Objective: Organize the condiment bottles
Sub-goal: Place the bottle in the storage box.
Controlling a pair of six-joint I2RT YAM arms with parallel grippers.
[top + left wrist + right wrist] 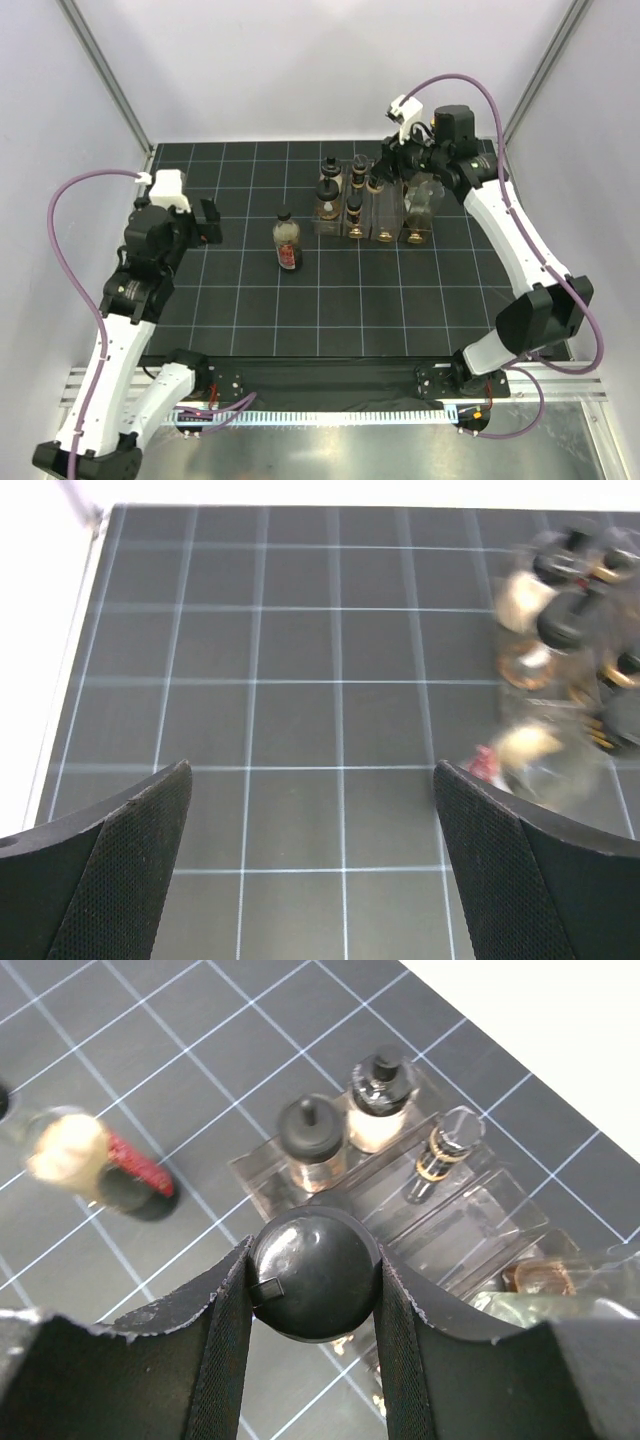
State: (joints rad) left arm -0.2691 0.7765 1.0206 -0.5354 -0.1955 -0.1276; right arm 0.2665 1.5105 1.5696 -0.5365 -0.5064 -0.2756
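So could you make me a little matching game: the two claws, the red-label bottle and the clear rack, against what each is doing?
Things:
1 left gripper
2 right gripper
3 red-labelled bottle
4 clear rack

States:
A holds several bottles
B open above bare mat
C stands alone on the mat, outside the rack
D shut on a black-capped bottle

Pairs: 1-B, 2-D, 3-C, 4-A

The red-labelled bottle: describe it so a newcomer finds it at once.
On the black gridded mat, find the clear rack of bottles toward the far right. The red-labelled bottle stands by itself on the mat left of that rack; no other bottle shows red.
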